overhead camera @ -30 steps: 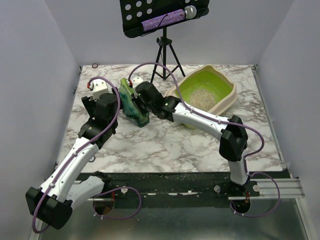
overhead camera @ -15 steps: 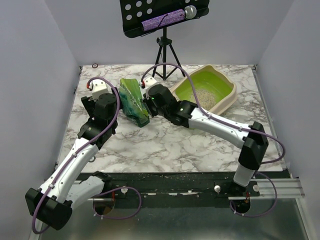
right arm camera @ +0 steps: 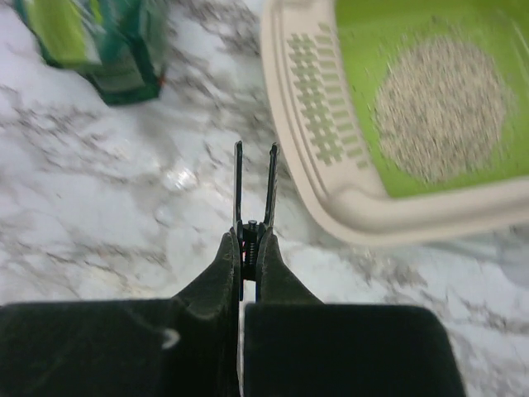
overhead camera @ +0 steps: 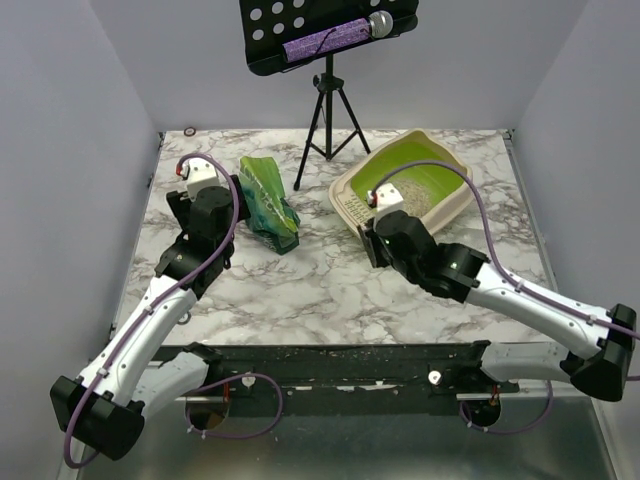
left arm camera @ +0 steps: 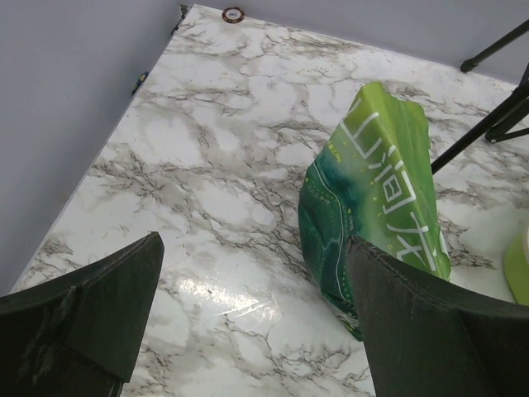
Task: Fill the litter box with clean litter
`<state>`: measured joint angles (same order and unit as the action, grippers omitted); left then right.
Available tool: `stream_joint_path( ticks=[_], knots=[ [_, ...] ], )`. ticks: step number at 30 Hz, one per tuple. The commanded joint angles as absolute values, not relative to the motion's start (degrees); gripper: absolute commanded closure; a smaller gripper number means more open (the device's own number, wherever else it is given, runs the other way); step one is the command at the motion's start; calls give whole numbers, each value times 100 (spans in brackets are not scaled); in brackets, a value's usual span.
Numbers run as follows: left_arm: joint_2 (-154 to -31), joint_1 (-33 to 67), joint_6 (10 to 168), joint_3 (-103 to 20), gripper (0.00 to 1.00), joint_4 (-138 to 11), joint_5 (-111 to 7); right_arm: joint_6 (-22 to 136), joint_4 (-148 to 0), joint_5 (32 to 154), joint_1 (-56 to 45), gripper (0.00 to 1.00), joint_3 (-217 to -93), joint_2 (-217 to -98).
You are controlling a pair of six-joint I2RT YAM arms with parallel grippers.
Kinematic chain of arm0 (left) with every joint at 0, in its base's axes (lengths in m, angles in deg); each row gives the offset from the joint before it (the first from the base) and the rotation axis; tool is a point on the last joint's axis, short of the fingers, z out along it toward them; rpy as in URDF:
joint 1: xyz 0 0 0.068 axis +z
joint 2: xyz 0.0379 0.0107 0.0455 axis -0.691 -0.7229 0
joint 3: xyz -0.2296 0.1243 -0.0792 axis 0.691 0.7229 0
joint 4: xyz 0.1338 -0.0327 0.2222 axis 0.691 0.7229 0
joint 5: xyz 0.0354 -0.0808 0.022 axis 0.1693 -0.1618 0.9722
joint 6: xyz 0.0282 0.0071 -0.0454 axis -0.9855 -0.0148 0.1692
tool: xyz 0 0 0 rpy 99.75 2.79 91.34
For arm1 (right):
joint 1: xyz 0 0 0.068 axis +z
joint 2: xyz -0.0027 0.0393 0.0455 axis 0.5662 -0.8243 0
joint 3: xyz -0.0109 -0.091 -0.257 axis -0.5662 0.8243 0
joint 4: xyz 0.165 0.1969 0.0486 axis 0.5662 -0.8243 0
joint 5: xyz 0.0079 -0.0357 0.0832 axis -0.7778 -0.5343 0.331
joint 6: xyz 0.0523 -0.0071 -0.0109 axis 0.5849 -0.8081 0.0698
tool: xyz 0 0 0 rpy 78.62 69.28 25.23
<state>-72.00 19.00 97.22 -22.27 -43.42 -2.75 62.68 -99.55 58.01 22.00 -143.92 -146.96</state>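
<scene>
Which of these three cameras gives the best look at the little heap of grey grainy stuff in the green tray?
The right wrist view: the pile of pale grey-beige litter granules fills much of the lime-green inside of the beige plastic litter box, slightly blurred. The top external view shows it small and partly hidden by the right arm. The left wrist view shows none of it.
</scene>
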Motion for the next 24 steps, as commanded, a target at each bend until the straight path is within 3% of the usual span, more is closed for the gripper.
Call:
stream_joint_path(
  ticks=[1,9,16,21,24],
  knots=[
    [-7221,1927,9652,-2298,1,-4371,-772,7407,-11013,5472,1861,99,-13443,-13942],
    [-7362,1866,9643,-2315,1,-4371,-1036,8551,-11093,6237,298,99,-11921,-13027],
    [-7537,1831,9599,-2324,1,-4379,-1194,9245,-10434,6721,-969,99,-11156,-13175],
    [-7625,1787,9529,-2298,1,-4440,-1299,9413,-10188,6721,-1313,98,-10953,-13483],
    [-7678,1778,9520,-2263,1,-4520,-1466,9466,-10161,6712,-1357,65,-10927,-13519]
  ],
)
